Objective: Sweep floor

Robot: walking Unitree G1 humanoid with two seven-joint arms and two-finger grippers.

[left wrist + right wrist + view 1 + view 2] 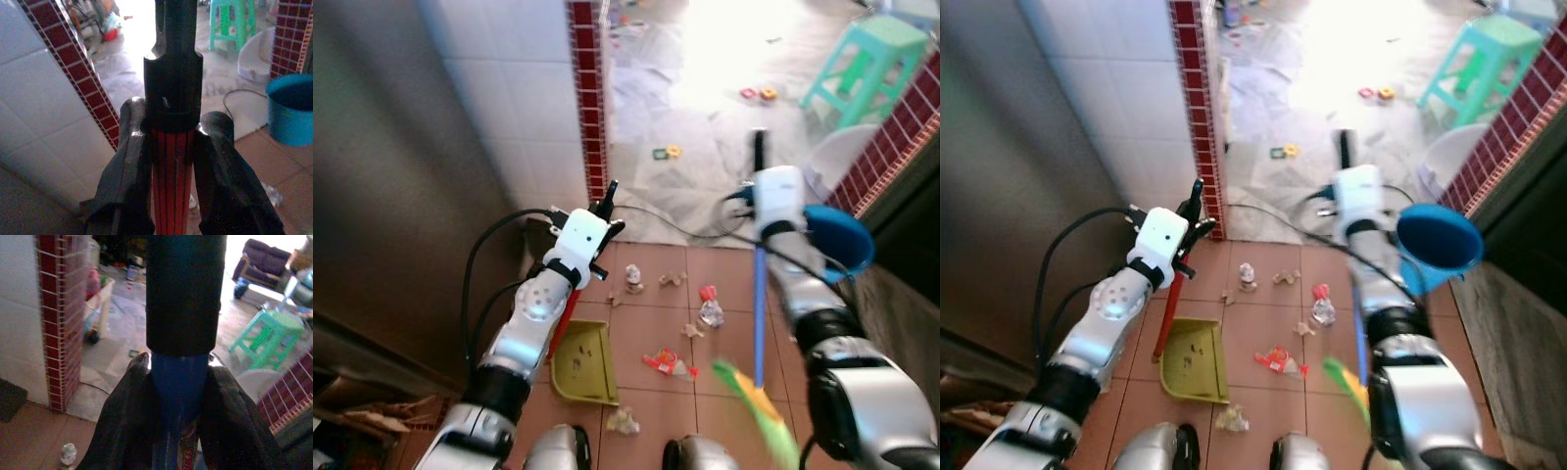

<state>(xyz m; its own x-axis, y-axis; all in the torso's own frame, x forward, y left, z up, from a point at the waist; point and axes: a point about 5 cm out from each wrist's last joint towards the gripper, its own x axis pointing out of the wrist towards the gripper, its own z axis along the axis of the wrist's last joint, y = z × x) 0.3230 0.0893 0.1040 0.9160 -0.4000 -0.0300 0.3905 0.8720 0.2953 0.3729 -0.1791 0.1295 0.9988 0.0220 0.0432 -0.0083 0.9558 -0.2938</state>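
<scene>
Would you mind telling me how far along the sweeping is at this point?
Done: both tools are gripped. The left gripper is shut on the red dustpan handle, the right gripper on the blue broom handle. In hand: the broom head is beside the litter. Left: the scraps are on the tiles; the dustpan looks nearly empty.

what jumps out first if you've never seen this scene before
Both grippers hold cleaning tools: the left gripper is shut on the dustpan's red handle, the right gripper on the broom's blue pole. Between them, litter is strewn over the brown tiles beside the yellow-green dustpan. A blue bucket sits by the right arm.
</scene>
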